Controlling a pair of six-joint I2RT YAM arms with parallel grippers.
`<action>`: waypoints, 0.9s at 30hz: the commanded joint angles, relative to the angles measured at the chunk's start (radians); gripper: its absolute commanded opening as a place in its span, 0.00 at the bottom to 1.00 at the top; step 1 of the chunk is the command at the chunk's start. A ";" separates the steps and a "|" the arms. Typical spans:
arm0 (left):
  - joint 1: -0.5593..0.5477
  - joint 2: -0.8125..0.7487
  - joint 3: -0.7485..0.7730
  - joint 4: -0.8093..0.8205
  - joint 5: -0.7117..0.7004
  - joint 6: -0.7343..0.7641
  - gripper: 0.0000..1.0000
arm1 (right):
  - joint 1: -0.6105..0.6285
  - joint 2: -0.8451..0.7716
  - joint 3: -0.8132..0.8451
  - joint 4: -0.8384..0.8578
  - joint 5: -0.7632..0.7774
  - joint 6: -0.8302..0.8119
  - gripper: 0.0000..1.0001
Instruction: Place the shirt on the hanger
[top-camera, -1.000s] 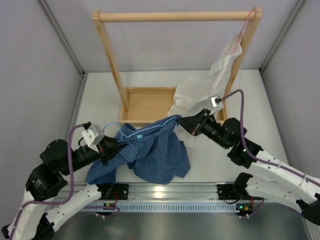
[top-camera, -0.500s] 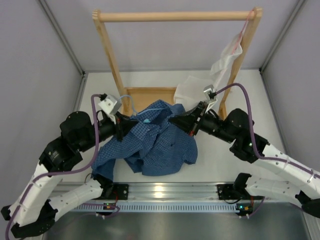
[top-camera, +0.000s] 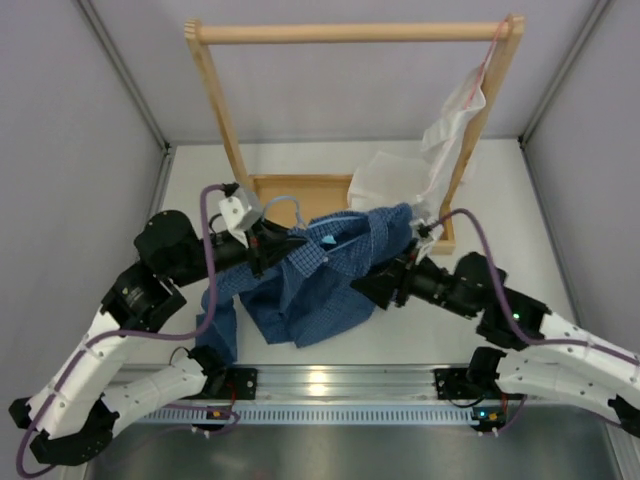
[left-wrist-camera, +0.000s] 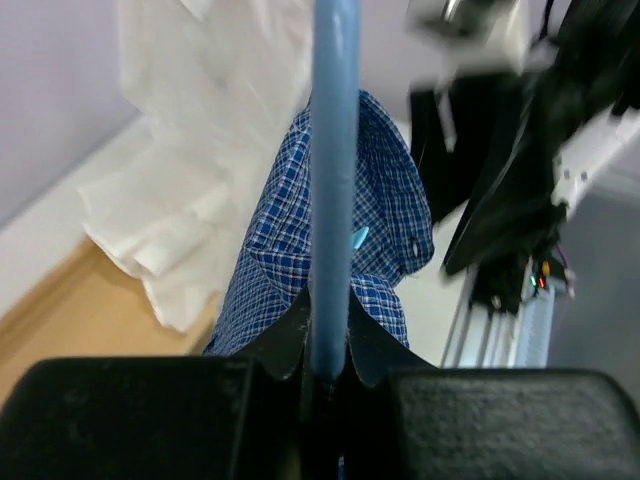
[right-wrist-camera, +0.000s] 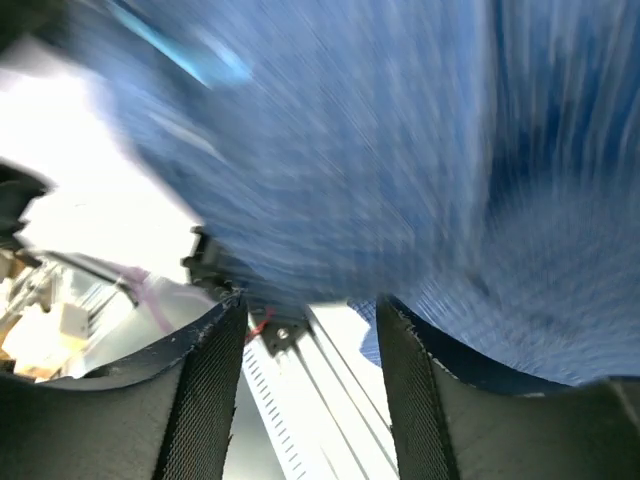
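Finding: the left gripper (left-wrist-camera: 328, 338) pinches the blue wire hanger (left-wrist-camera: 333, 150); the right gripper (right-wrist-camera: 310, 340) is spread and empty, the blue checked shirt (right-wrist-camera: 400, 150) just ahead of it, so it should regrip the slack shoulder and draw it over the wire.

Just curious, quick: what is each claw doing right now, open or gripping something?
Left gripper: closed on the hanger.
Right gripper: open, holding nothing.

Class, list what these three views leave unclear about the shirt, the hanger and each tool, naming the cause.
Top view: the hanger beyond its hook, under the shirt.
Right wrist view: shirt detail, motion blur; whether the right tool touches cloth.
Left wrist view: the hanger's lower end, inside the left tool.
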 joint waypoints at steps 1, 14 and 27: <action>0.000 -0.034 -0.108 0.053 0.193 0.069 0.00 | 0.009 -0.277 0.010 -0.163 0.009 -0.101 0.53; -0.016 0.212 -0.102 0.054 0.667 0.067 0.00 | 0.009 -0.156 0.315 -0.401 -0.259 -0.451 0.69; -0.115 0.271 -0.116 0.053 0.741 0.158 0.00 | 0.009 0.084 0.349 -0.148 -0.428 -0.465 0.50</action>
